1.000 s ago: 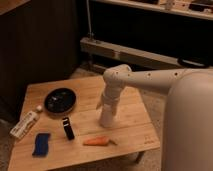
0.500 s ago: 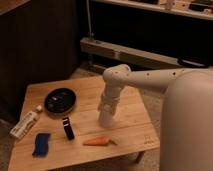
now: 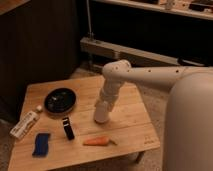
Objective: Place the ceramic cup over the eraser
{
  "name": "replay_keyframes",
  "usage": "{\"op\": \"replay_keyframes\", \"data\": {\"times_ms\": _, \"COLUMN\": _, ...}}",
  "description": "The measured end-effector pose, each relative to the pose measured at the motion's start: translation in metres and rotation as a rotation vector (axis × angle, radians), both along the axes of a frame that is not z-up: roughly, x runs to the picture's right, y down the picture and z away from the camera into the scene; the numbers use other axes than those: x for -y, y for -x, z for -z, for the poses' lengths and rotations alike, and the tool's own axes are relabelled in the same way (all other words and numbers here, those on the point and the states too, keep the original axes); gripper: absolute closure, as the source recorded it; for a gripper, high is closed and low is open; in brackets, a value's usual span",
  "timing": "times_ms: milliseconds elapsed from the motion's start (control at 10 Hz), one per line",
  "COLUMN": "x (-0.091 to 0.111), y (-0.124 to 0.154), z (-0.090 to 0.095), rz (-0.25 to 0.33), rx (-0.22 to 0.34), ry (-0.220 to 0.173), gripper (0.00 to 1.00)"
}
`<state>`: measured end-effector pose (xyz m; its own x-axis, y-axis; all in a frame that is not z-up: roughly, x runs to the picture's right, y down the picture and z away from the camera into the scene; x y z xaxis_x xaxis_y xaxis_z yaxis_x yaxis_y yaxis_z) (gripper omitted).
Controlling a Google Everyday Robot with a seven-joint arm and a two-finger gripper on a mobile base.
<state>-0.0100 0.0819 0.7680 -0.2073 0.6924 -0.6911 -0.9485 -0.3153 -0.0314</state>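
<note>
The black eraser (image 3: 67, 128) lies on the wooden table (image 3: 130, 117), left of centre near the front. My gripper (image 3: 101, 116) is at the end of the white arm, pointing down and low over the table's middle, to the right of the eraser and apart from it. The white tip there blends with the arm, so I cannot make out the ceramic cup as a separate thing; it may be at the gripper.
A black round dish (image 3: 60, 100) sits at the back left. A white capped tube (image 3: 26, 124) lies at the left edge, a blue pad (image 3: 41, 144) at the front left, and a carrot (image 3: 97, 141) at the front under the arm.
</note>
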Motion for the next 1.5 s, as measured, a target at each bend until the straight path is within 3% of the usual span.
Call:
{"op": "replay_keyframes", "data": {"times_ms": 200, "x": 0.024, "y": 0.012, "z": 0.032, "rz": 0.026, "rx": 0.042, "ry": -0.047, "gripper": 0.84}}
{"op": "replay_keyframes", "data": {"times_ms": 300, "x": 0.039, "y": 0.031, "z": 0.053, "rz": 0.065, "rx": 0.076, "ry": -0.082, "gripper": 0.84}}
{"op": "replay_keyframes", "data": {"times_ms": 500, "x": 0.057, "y": 0.076, "z": 0.082, "rz": 0.166, "rx": 0.143, "ry": -0.141, "gripper": 0.84}}
{"op": "replay_keyframes", "data": {"times_ms": 800, "x": 0.058, "y": 0.134, "z": 0.115, "rz": 0.342, "rx": 0.264, "ry": -0.206, "gripper": 0.84}}
{"op": "replay_keyframes", "data": {"times_ms": 1000, "x": 0.058, "y": 0.148, "z": 0.129, "rz": 0.421, "rx": 0.319, "ry": -0.22, "gripper": 0.84}}
{"op": "replay_keyframes", "data": {"times_ms": 1200, "x": 0.057, "y": 0.144, "z": 0.138, "rz": 0.431, "rx": 0.319, "ry": -0.222, "gripper": 0.84}}
{"op": "replay_keyframes", "data": {"times_ms": 1500, "x": 0.047, "y": 0.13, "z": 0.149, "rz": 0.448, "rx": 0.311, "ry": -0.193, "gripper": 0.84}}
